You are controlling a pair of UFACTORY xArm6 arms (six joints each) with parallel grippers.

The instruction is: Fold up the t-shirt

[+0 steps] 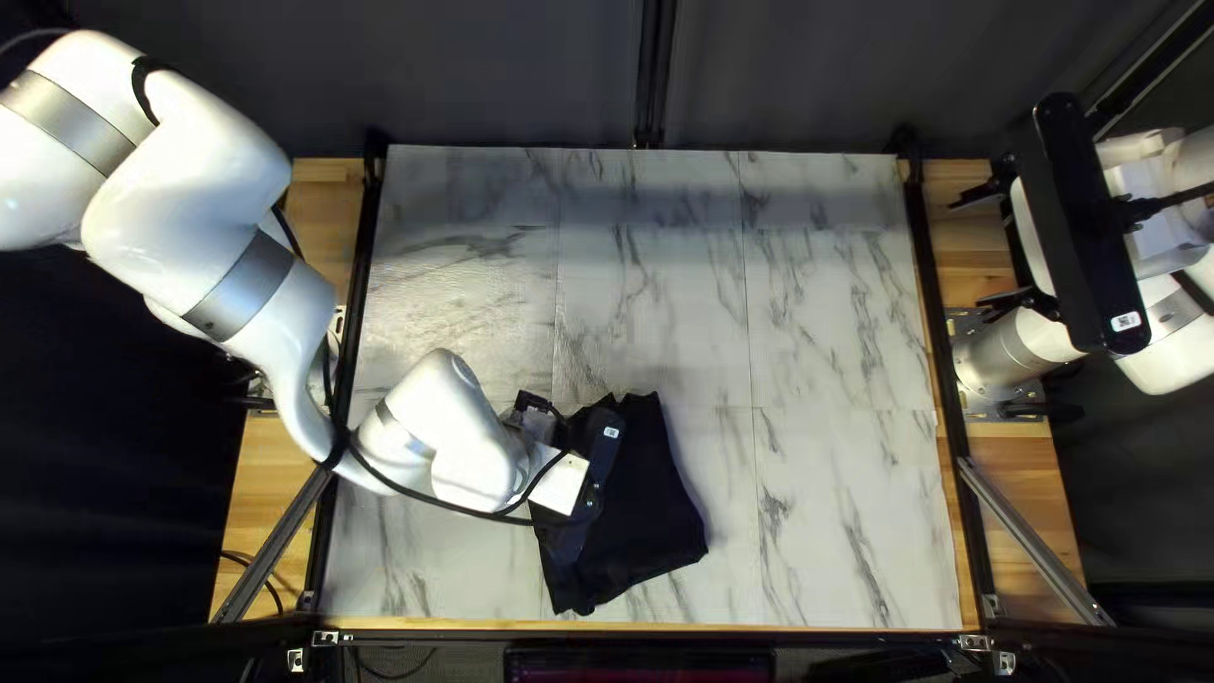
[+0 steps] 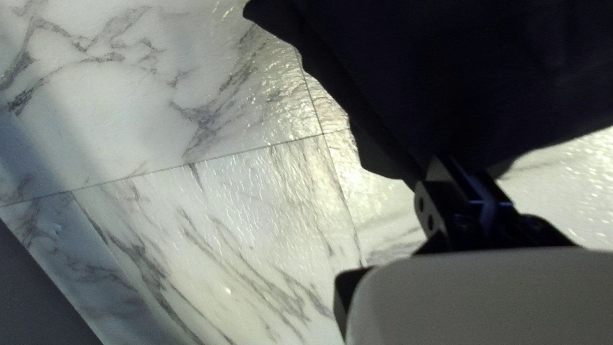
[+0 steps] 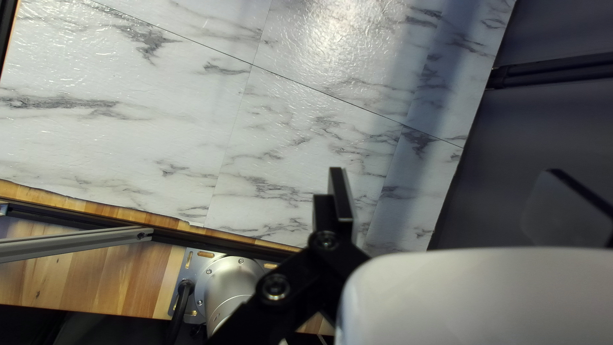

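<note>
Here, marbled tabletop [image 1: 847, 506], dark curtain [image 1: 506, 76], left end effector [image 1: 569, 541] pinching t-shirt [image 1: 645, 519], right end effector [image 1: 987, 251] spread.

no readable text, no legible labels

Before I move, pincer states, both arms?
Left pincer: closed on the dark t-shirt, at its edge.
Right pincer: open, nothing between its fingers.

The left arm [image 1: 196, 190] reaches inward, wrist bent low, the left gripper [image 1: 572, 544] pinched closed — so far as its dark fingertips can be read — while the right arm [image 1: 1153, 259] hangs back near its base, the right gripper [image 1: 983, 249] spread wide.
</note>
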